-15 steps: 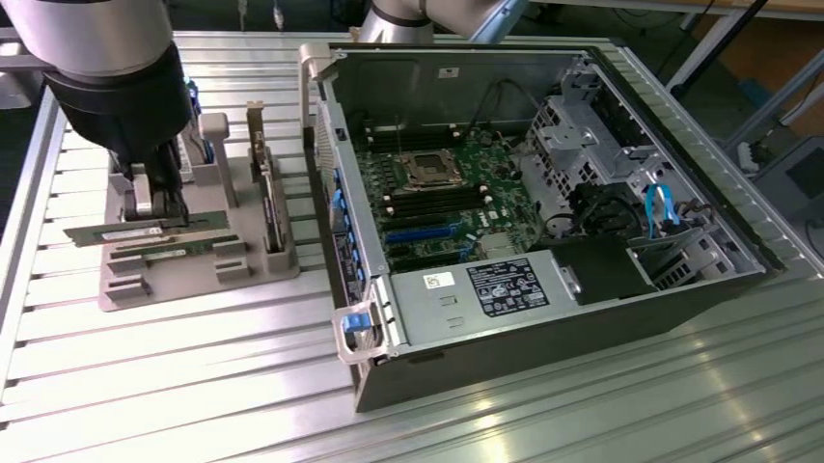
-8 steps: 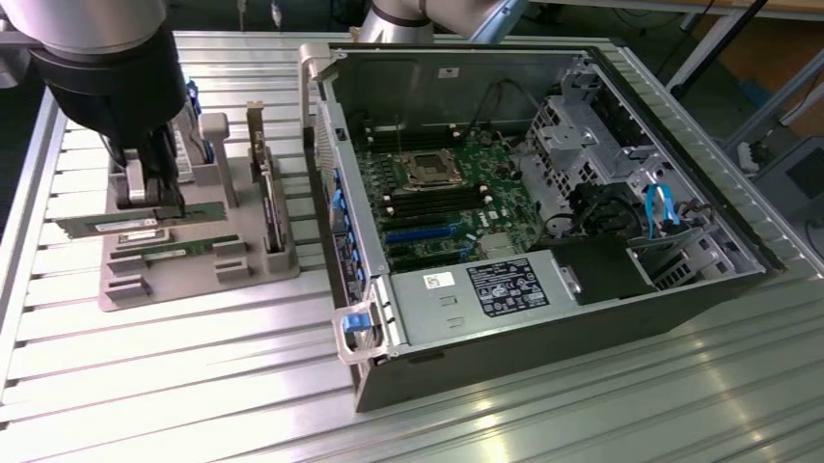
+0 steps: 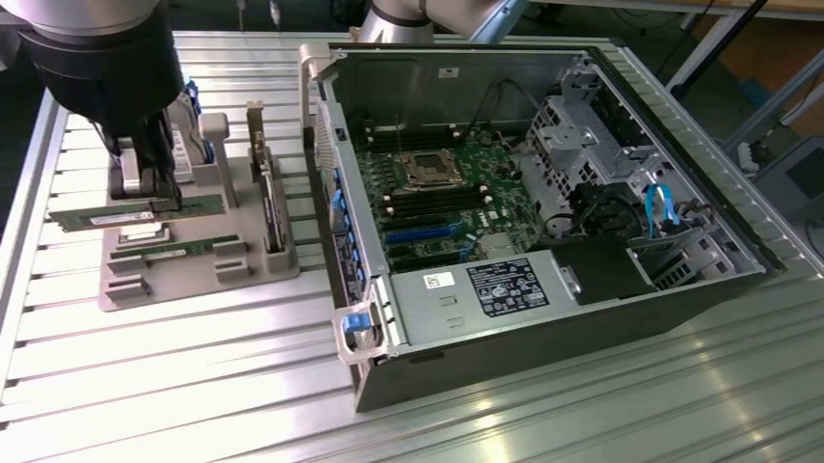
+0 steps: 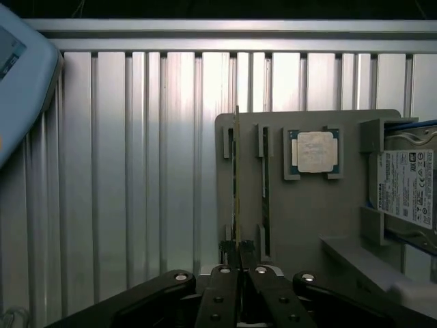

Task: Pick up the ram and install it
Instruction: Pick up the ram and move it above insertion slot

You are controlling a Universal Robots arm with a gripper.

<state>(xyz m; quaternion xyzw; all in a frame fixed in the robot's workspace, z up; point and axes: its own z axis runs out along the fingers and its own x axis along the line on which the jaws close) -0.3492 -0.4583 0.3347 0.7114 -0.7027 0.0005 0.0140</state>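
Closest to the wrist camera, the black two-fingered tool (image 4: 239,268) is closed narrowly on the ram (image 4: 237,178), a thin green circuit-board stick seen edge-on and running straight away from the fingers. In the exterior view, the tool (image 3: 164,203) holds this ram (image 3: 93,220) level above the flat grey plastic holder (image 3: 193,285), and one end reaches past the holder's edge.

The holder (image 4: 307,225) carries several parts:
- A second green memory stick (image 4: 265,198) sits in its slot just beside the held one, and appears in the exterior view too (image 3: 180,249).
- A square silver processor chip (image 4: 315,152) lies in a shallow recess.
- A hard drive with a white label (image 4: 406,188) sits at the holder's far side.
- A larger green card with a metal bracket (image 3: 270,207) stands on edge, between the sticks and the computer.

On the exterior view's right, an open black computer case (image 3: 515,362) lies on its side. Inside we see:
- a green motherboard (image 3: 451,207) with a square processor socket (image 3: 425,172);
- a silver-grey power supply with a white label (image 3: 515,283);
- blue cables (image 3: 661,207) near the drive cage.

Everything rests on a bench of ribbed aluminium slats (image 3: 193,386). Beyond its far edge we make out metal frame legs and a brownish floor (image 3: 773,58).
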